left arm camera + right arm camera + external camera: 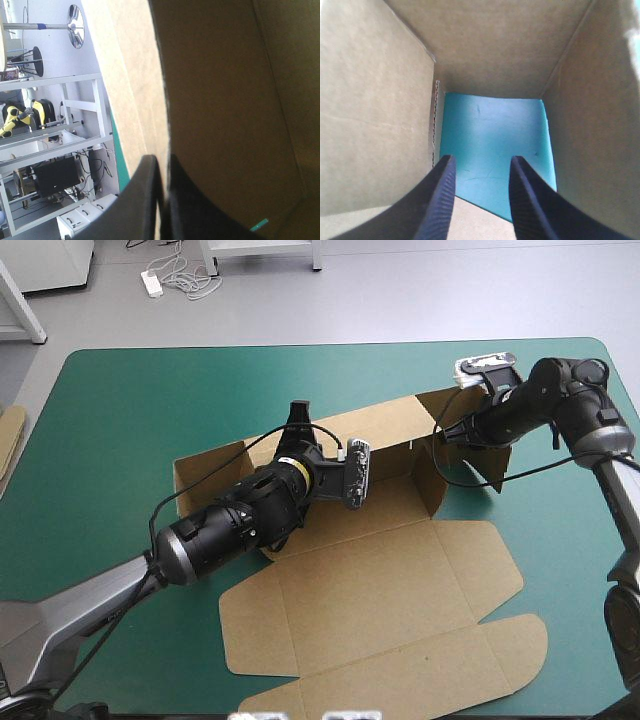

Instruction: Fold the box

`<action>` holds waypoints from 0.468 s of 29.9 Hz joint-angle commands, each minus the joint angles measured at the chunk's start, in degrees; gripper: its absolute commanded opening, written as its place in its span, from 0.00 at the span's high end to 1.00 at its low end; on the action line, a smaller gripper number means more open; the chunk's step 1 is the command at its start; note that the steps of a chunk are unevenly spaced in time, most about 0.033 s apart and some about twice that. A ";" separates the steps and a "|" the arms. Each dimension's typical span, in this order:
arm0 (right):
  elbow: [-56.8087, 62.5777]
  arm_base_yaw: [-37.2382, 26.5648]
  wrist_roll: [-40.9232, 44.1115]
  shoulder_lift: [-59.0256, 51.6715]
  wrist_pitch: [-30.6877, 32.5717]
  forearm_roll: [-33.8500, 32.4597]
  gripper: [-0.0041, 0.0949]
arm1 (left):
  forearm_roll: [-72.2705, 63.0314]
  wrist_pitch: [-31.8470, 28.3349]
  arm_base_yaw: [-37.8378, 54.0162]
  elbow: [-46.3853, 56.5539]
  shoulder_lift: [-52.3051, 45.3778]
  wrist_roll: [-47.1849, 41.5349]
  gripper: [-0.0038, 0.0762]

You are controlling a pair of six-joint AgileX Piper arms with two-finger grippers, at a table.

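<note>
Pinching a raised wall of the box [215, 100], the left gripper [162, 160] has its fingers [142, 200] all but closed on the board's edge. The right gripper [483, 159] holds its fingers [440, 200] apart, brown walls either side of them and bare teal-green cover [495, 130] just ahead.

Seemingly a lab: beyond the teal-green-covered counter [120, 440], a white power strip [152, 282], bare grey floor [400, 290], white metal frame legs [209, 258].

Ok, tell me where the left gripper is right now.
In the high view the left gripper sits near the middle of the table, shut on the far wall of the box; the right gripper is at its right end.
</note>
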 commanded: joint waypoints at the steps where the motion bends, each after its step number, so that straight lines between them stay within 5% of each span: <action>1: -4.74 -0.25 1.26 -3.31 -0.89 -1.23 0.62 | -1.93 2.27 -0.47 -1.04 -1.57 -0.73 0.96; 14: -17.89 -0.25 4.44 1.28 -2.03 -1.36 0.62 | -1.93 2.64 -0.47 -1.04 -1.57 -0.73 0.96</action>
